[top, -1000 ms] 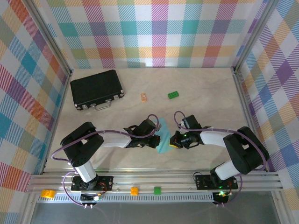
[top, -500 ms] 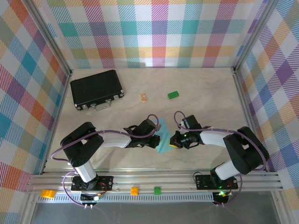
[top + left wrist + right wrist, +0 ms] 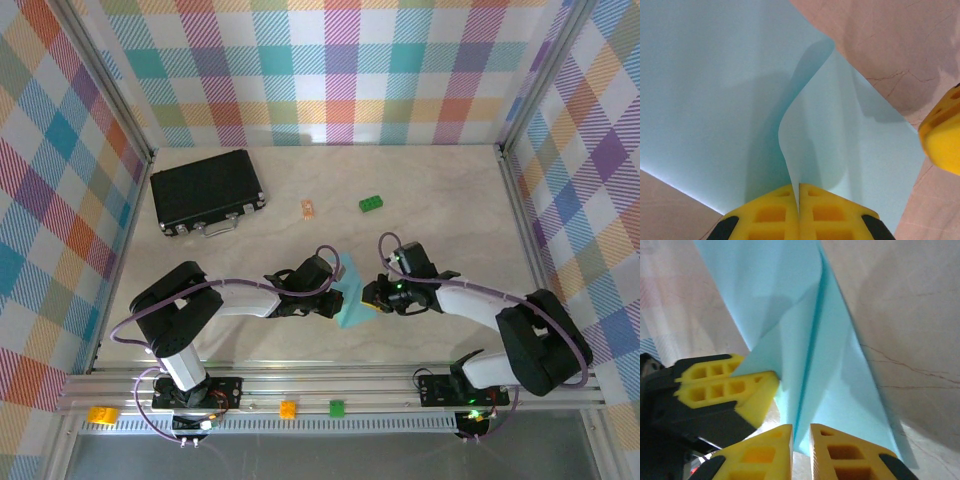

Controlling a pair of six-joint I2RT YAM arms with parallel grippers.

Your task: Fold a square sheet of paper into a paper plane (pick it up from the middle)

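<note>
The light blue sheet of paper (image 3: 351,300), partly folded with a raised centre crease, stands on the table between my two grippers. My left gripper (image 3: 337,300) is shut on a pinched fold of the paper (image 3: 715,90), its yellow tips (image 3: 799,187) pressed together on the thin edge. My right gripper (image 3: 373,297) faces it from the right. Its jaws (image 3: 801,432) stand slightly apart, with the crease of the paper (image 3: 840,365) lying just beyond the tips. The left gripper's fingers (image 3: 725,385) show at the left of the right wrist view.
A black case (image 3: 207,190) lies at the back left. A green brick (image 3: 371,204) and a small orange piece (image 3: 307,208) lie behind the paper. Plaid walls close the table on three sides. Small bricks (image 3: 288,408) sit on the front rail.
My right gripper's jaws have parted a little from the paper crease, and the right arm's elbow has swung out to the right. The left gripper keeps its hold, unmoved.
</note>
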